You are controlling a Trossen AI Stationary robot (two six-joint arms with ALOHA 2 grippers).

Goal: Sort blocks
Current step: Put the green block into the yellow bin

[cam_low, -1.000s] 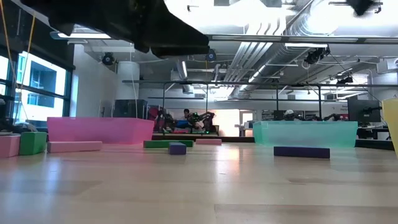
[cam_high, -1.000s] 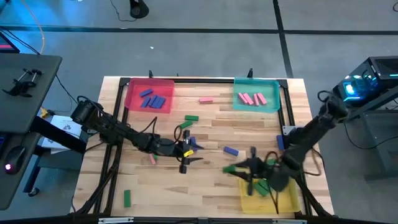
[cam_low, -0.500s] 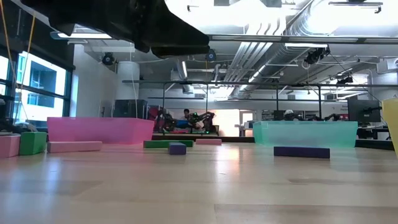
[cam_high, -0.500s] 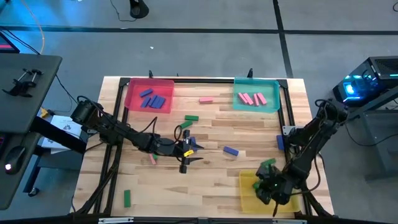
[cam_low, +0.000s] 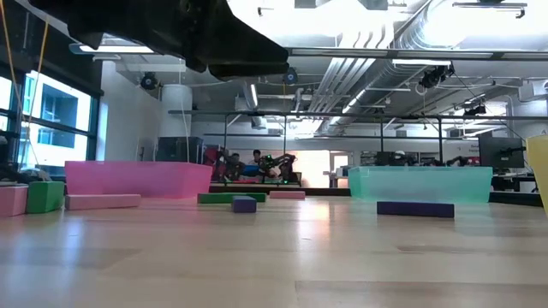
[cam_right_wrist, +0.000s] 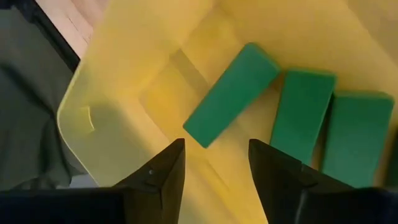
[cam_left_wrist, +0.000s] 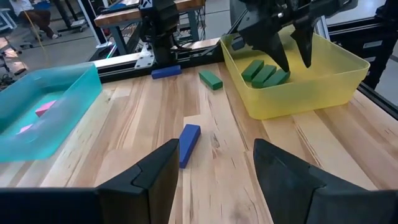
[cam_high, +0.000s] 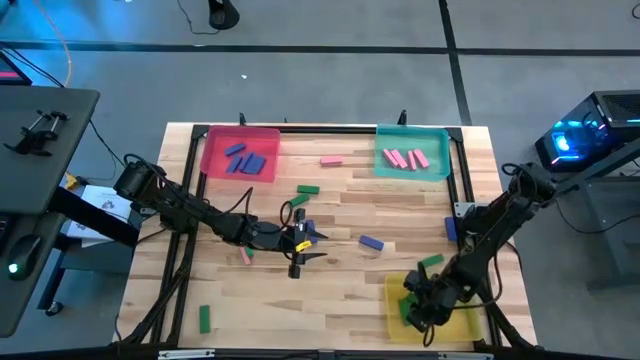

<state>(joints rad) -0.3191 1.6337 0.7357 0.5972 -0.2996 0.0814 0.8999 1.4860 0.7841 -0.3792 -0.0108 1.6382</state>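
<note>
The blocks are small bars scattered on the table: a blue one, green ones, pink ones. Four green blocks lie flat on the floor of the yellow tray. My right gripper hangs open above them, pointing down, touching nothing. My left gripper hovers open near the table's middle; a blue block lies ahead of its fingers.
At the far edge, a pink tray on the left holds blue blocks and a teal tray on the right holds pink blocks. Another blue block lies by the right arm's base. Bare wood stretches along the near edge between the trays.
My right gripper has swung from the table's middle toward the near right corner and now stands over the yellow tray. The green block seen at its fingers a second ago now lies in the tray just below them. The left arm has kept still.
</note>
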